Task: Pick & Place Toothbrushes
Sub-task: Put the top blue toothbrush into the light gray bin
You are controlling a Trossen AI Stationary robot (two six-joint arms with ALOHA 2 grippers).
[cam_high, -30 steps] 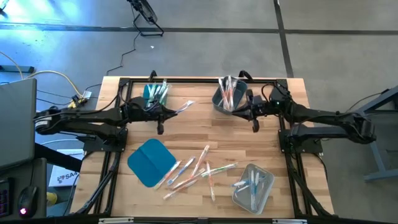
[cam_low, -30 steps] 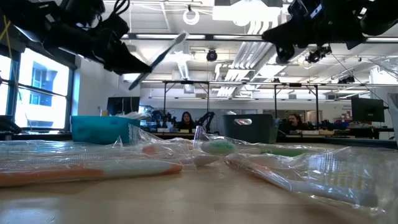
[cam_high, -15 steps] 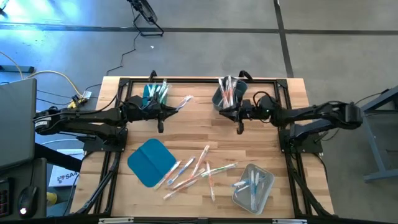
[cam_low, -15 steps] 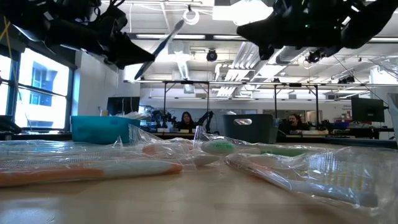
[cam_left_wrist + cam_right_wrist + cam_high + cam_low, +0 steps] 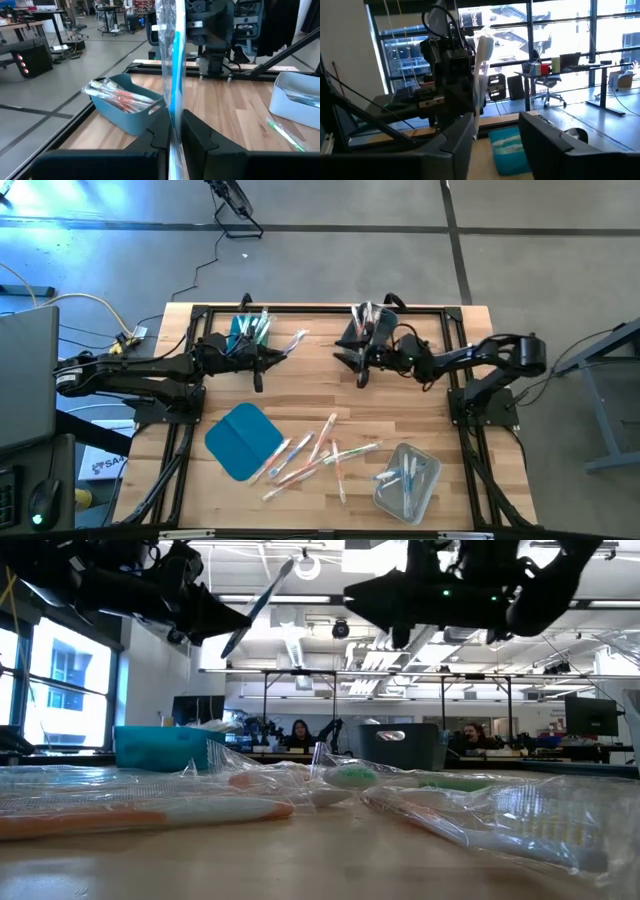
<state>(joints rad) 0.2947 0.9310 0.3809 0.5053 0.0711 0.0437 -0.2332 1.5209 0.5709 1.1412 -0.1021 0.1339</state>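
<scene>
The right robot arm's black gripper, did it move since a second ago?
Yes. In the high view the right gripper has slid left past the grey bin of toothbrushes, toward the left gripper.

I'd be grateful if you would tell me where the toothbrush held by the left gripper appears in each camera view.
High view: held toothbrush sticks out from the left gripper, upper table, between the bins.
Low view: upper left, a pale slanted stick at the dark gripper's tip.
Left wrist view: upright at centre, clamped between the fingers.
Right wrist view: pale stick before the far arm.
Shared landmark: teal bin.
</scene>
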